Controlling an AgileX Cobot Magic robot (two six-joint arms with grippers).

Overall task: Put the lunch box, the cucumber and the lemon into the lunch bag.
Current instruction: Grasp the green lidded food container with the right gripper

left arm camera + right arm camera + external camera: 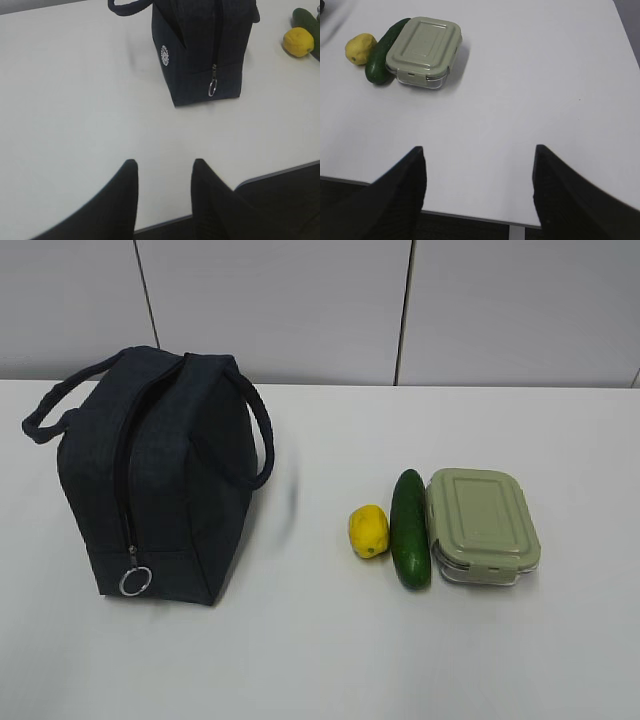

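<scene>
In the exterior view, the bag (150,475) is standing upright on the left of the white table (320,660), its zipper (127,480) running down the near end to a silver ring pull (135,581), and its two handles are looping out to either side. Well apart from it on the right, the lemon (368,531), the cucumber (410,529) and the box (482,525) are lying in a row; the cucumber is sitting between the other two, touching or just beside each, and the box is wearing its sage-green lid. Neither arm is showing here. In the left wrist view, the left gripper (164,172) is hovering over bare table near the front edge with its jaws partly apart and holding nothing; the bag is standing ahead of it, a white emblem (164,55) showing on its side, and the lemon and the cucumber's tip are peeking in at the top right. In the right wrist view, the right gripper (479,159) is hanging over the table's near edge with its jaws wide apart and empty, while the lemon, cucumber and box are resting at the upper left, well away from its fingers (415,172).
</scene>
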